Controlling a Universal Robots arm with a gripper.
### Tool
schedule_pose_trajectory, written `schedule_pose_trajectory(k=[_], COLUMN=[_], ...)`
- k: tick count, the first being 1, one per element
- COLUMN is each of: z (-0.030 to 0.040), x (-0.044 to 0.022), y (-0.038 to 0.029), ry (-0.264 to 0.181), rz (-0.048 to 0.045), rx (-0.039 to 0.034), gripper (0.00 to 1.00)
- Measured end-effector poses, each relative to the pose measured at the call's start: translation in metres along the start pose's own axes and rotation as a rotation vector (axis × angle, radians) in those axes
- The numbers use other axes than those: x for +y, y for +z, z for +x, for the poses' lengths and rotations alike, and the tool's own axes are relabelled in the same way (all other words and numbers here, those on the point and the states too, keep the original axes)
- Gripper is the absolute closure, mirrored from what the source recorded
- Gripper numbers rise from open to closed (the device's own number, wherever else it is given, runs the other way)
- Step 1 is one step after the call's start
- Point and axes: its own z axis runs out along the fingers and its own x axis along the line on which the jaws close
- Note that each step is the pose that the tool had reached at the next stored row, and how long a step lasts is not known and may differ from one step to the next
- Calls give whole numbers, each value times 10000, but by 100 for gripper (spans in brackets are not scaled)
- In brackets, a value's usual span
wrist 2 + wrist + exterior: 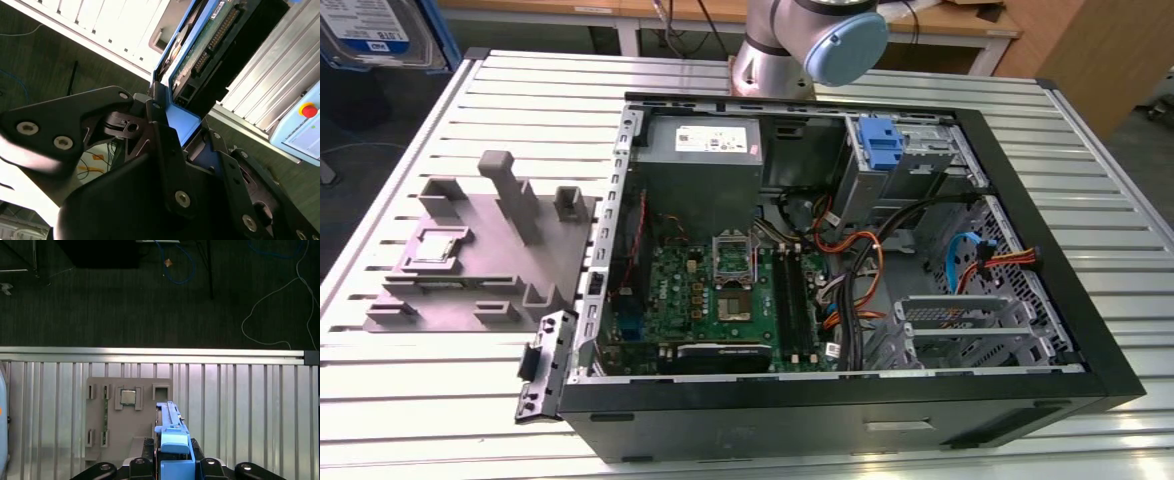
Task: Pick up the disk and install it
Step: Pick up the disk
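The end effector is shut tight on the disk. It pinches the blue frame, so I think the disk cannot slip. In the exterior view the disk is up off the bench, at about 10 o'clock from the open computer case. The grey holder sits at 9 o'clock of the case. There is free air all around the disk.

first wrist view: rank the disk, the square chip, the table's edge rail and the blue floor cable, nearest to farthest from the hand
1. disk, clamped in the hand.
2. square chip, on the grey holder.
3. edge rail, bounding the table.
4. blue cable, on the floor beyond.
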Motion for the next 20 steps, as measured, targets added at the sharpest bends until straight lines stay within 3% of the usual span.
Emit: schedule_pose_trajectory(k=[5, 14, 20], z=[-1, -1, 12], x=[-3, -96, -99], y=[-1, -3, -4], ry=[1, 0, -1], rz=[1, 0, -1], rx=[-1, 0, 0], gripper=[63, 63, 63])
